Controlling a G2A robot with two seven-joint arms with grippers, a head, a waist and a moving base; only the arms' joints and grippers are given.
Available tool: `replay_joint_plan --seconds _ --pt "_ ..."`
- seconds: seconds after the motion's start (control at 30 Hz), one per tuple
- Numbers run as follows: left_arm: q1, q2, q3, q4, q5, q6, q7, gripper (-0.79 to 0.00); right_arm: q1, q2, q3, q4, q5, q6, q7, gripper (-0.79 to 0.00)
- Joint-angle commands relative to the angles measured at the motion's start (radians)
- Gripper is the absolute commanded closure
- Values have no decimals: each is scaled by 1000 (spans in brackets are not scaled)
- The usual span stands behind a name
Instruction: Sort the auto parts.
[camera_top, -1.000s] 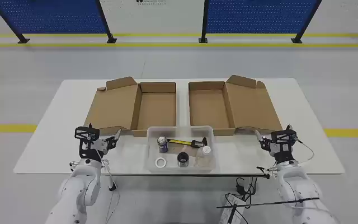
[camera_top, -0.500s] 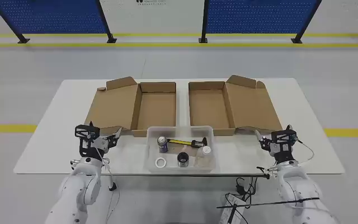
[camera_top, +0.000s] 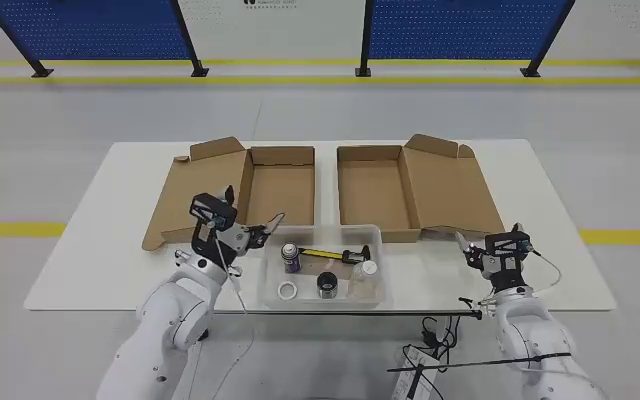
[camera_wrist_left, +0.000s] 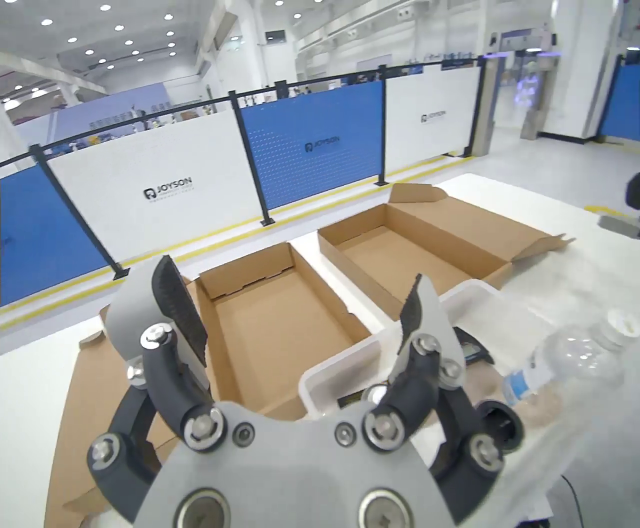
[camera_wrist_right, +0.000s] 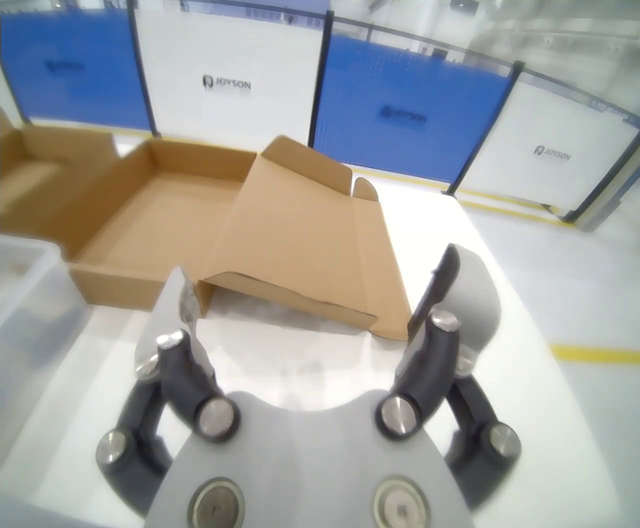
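The left gripper (camera_wrist_left: 292, 280), jaws apart and empty, is nearer; the can (camera_top: 290, 258) in the tray (camera_top: 322, 229) stands just to its right.

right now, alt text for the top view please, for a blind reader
The open left hand hovers near the left rim of a clear bin holding small parts, at the front edge of the white table. Two open cardboard boxes lie empty behind the bin; the open right hand is apart at the front right.

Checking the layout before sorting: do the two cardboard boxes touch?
Apart. The top view shows a strip of bare table between the left box and the right box.
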Motion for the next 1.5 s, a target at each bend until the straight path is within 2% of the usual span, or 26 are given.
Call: replay_joint_plan --seconds 0.0,0.27,0.43,0.7,0.93,1.47 --pt "-26 -4 53 -7 7 -13 -49 -785 0 0 0 0 0 0 0 -785" --pt "-111 -24 163 -13 -154 -9 -250 -785 0 0 0 0 0 0 0 -785" --pt "-154 -30 206 0 -210 -43 -317 -785 0 0 0 0 0 0 0 -785" --pt "-189 -37 289 40 -186 -101 -314 -785 0 0 0 0 0 0 0 -785" --pt "-200 -42 338 29 -207 -146 -330 -785 0 0 0 0 0 0 0 -785" --pt "-201 -42 345 12 -198 -156 -326 -785 0 0 0 0 0 0 0 -785"
